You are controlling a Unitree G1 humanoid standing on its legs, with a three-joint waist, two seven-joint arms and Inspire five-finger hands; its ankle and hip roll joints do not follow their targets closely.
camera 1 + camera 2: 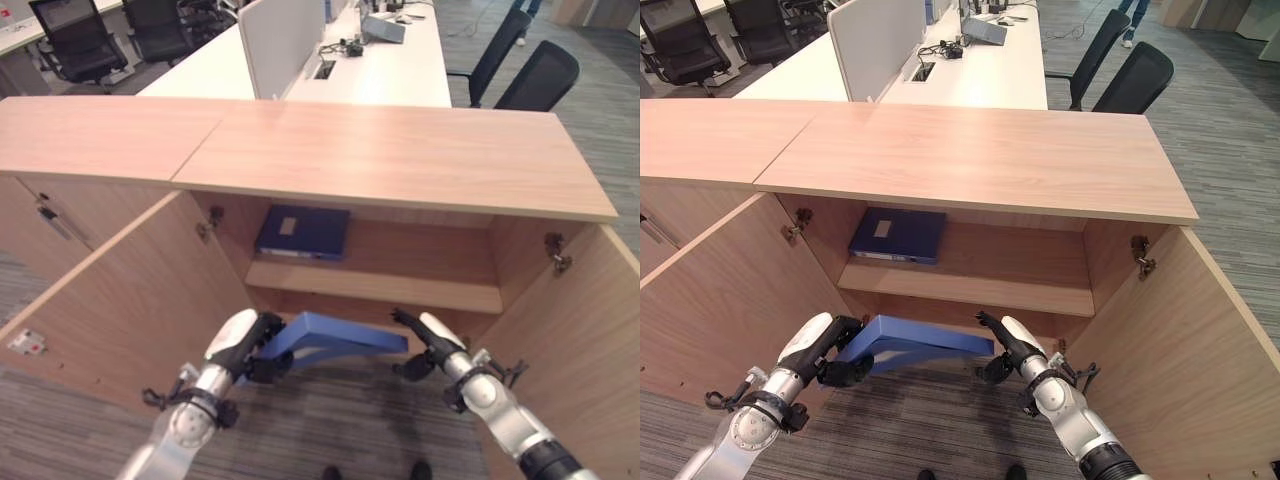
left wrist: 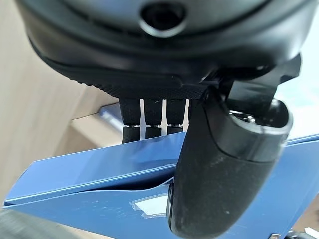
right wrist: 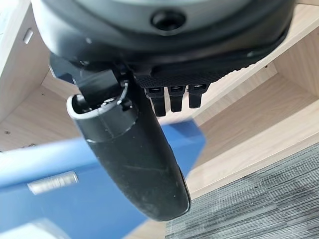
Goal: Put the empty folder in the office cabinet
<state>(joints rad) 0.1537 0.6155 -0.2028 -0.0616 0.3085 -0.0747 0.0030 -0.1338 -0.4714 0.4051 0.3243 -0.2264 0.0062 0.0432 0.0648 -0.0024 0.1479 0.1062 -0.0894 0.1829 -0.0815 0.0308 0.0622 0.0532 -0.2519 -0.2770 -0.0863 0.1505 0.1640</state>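
A light blue empty folder [image 1: 335,338] hangs tilted in front of the lower compartment of the open wooden cabinet [image 1: 380,150], just under the shelf [image 1: 420,288]. My left hand [image 1: 245,345] grips its left end, fingers [image 2: 152,119] over the top and thumb [image 2: 224,169] across the near face. My right hand [image 1: 428,340] is at the folder's right end, fingers above the edge and thumb [image 3: 134,159] under it. In the right wrist view the folder [image 3: 60,169] lies past the thumb, with the cabinet's floor board beyond it.
A darker blue folder [image 1: 303,232] lies flat on the shelf's left part. Both cabinet doors stand open: the left door [image 1: 120,300] and the right door [image 1: 590,330]. White desks [image 1: 380,70] and black chairs [image 1: 535,75] stand behind the cabinet. Grey carpet [image 1: 340,430] lies below.
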